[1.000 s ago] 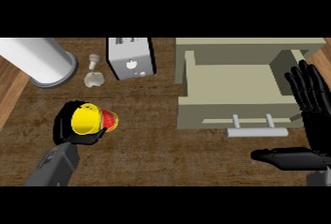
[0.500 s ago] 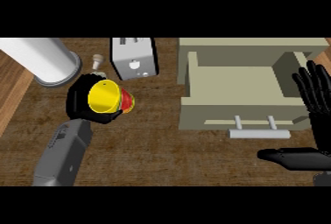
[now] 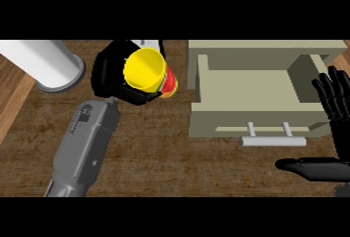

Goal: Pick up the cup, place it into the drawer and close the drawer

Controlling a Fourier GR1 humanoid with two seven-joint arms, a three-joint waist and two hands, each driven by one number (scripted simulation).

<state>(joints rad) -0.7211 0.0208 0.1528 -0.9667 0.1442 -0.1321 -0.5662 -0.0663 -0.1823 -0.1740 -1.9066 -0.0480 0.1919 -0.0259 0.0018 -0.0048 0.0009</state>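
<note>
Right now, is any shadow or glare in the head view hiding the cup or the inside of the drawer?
Head view: even light, no glare. The yellow cup shows clearly, partly wrapped by the left hand. The open drawer shows a plain, evenly lit floor, with slightly darker shading on its right inner wall. The right hand rests open at the right edge.

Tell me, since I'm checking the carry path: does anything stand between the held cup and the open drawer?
Nothing visible does. The left hand holds the cup just left of the drawer; only the drawer's left wall lies between. The right hand rests open at the drawer's right side.
</note>
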